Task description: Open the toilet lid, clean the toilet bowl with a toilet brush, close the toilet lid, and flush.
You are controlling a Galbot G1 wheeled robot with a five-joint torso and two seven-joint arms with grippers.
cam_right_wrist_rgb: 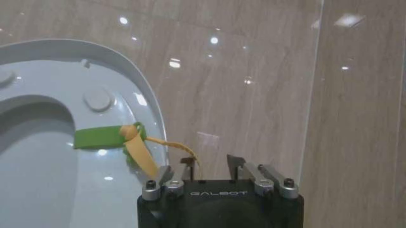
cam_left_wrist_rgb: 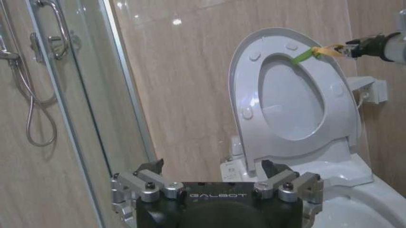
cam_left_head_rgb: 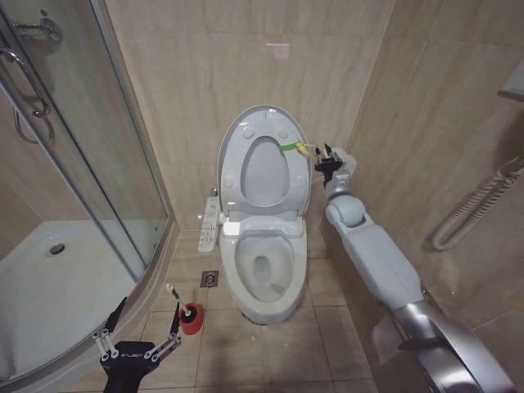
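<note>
Left jaws spread, right just opening: right gripper point(cam_left_head_rgb: 321, 159) beside raised toilet lid point(cam_left_head_rgb: 262, 160) tag; left gripper point(cam_left_head_rgb: 139, 321) near toilet brush point(cam_left_head_rgb: 187, 313).

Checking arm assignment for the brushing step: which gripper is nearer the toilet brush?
Left. The left gripper hovers open just beside the toilet brush on the floor; the right gripper is up by the raised toilet lid.

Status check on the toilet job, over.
Toilet lid raised against wall. Right gripper just opening beside its loop tag. Left gripper open, low by toilet brush. Nothing blocking.
</note>
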